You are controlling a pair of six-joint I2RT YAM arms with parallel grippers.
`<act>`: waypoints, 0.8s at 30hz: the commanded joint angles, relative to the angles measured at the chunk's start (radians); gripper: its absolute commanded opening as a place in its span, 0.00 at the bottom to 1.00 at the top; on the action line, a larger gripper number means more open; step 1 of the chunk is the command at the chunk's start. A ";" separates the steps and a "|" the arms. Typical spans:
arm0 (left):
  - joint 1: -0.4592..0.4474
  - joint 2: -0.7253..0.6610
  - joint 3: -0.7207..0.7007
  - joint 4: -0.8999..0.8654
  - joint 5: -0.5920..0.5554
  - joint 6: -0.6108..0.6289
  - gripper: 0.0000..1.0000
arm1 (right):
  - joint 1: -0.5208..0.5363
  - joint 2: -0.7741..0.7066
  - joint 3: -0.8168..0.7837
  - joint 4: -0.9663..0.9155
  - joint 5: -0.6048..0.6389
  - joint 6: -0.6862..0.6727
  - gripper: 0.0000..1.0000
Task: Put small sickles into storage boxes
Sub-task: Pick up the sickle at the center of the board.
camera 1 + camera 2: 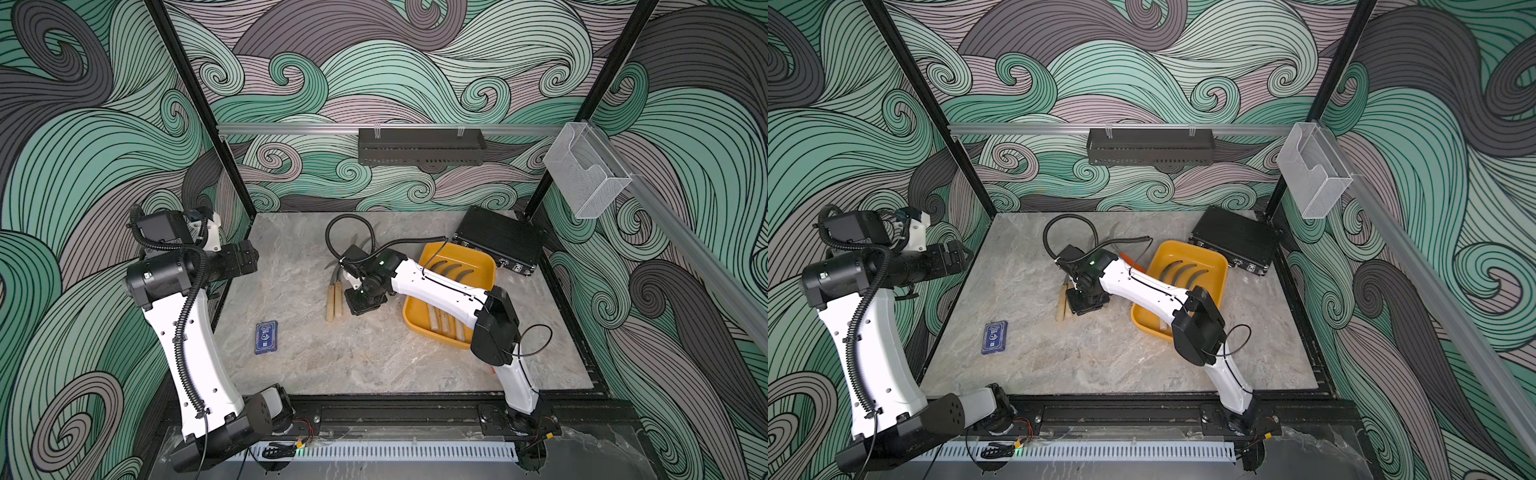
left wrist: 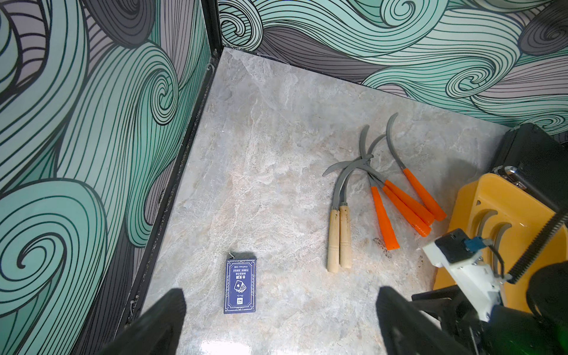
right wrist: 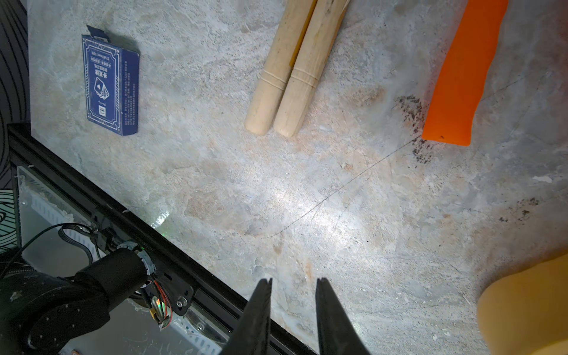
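My right arm (image 1: 436, 286) stood up from the front rail, elbow bent above the near corner of the yellow tray (image 1: 459, 252), forearm stretched across it. Wrist sat just past the tray's edge, on the side facing my left arm (image 1: 195, 345). My right gripper (image 3: 293, 307) pointed down there, fingers (image 3: 258, 316) close together with a thin gap, gripping nothing. Left arm was folded well apart from the tray, upper link near upright, forearm reaching along the left side toward the back wall. My left gripper (image 2: 276, 325) was spread wide, holding nothing.
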 commanded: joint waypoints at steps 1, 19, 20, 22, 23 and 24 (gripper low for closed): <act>0.008 -0.005 -0.006 -0.020 0.022 0.010 0.97 | 0.001 0.039 0.061 0.001 -0.011 0.003 0.29; 0.009 0.044 0.019 -0.020 0.086 -0.001 0.97 | 0.028 0.277 0.336 0.022 -0.084 -0.086 0.34; 0.009 0.049 0.024 -0.022 0.085 -0.001 0.97 | 0.028 0.288 0.347 0.022 -0.085 -0.092 0.34; 0.009 0.056 0.036 -0.029 0.084 0.002 0.97 | 0.027 0.311 0.369 0.021 -0.092 -0.102 0.35; 0.009 0.059 0.041 -0.032 0.082 0.004 0.97 | 0.027 0.323 0.379 0.022 -0.097 -0.106 0.35; 0.009 0.060 0.044 -0.033 0.082 0.006 0.97 | 0.027 0.331 0.384 0.022 -0.095 -0.107 0.36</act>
